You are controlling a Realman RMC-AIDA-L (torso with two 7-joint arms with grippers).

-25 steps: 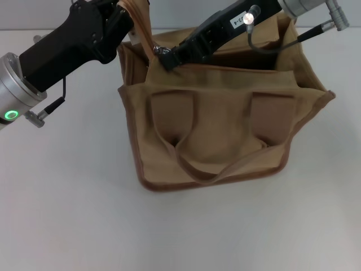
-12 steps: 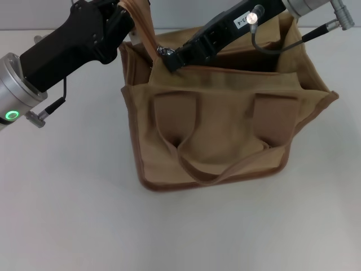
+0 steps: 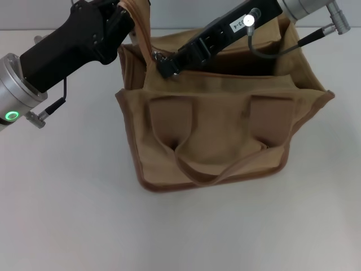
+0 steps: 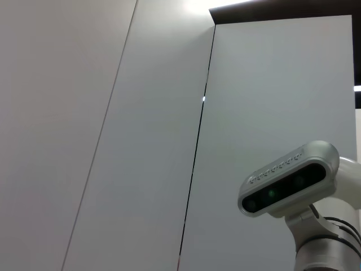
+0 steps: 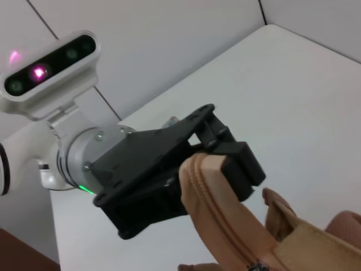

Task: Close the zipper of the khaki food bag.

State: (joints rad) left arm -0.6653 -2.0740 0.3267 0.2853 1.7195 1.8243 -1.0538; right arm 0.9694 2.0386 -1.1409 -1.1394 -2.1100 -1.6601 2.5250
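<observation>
The khaki food bag [image 3: 217, 132] stands upright in the middle of the white table, with its brown patches and looping handle facing me. My left gripper [image 3: 131, 16] is shut on the khaki zipper tape end at the bag's far left corner and holds it up. The right wrist view shows that grip [image 5: 217, 161], with the zipper track [image 5: 217, 217] running down from it. My right gripper [image 3: 163, 64] reaches across the bag's top from the right, shut at the small silver slider [image 3: 157, 55] near the left end of the zipper. A dark gap shows under the right arm.
The white table [image 3: 67, 214] surrounds the bag on all sides. The left arm's black link [image 3: 67, 45] slants over the table's far left. A cable [image 3: 265, 51] hangs from the right arm over the bag's top. The left wrist view shows only wall panels and the right arm with its camera.
My right gripper with the slider has shifted a little to the left along the bag's top, and the bag's top left edge has moved with it. The left gripper has stayed put.
</observation>
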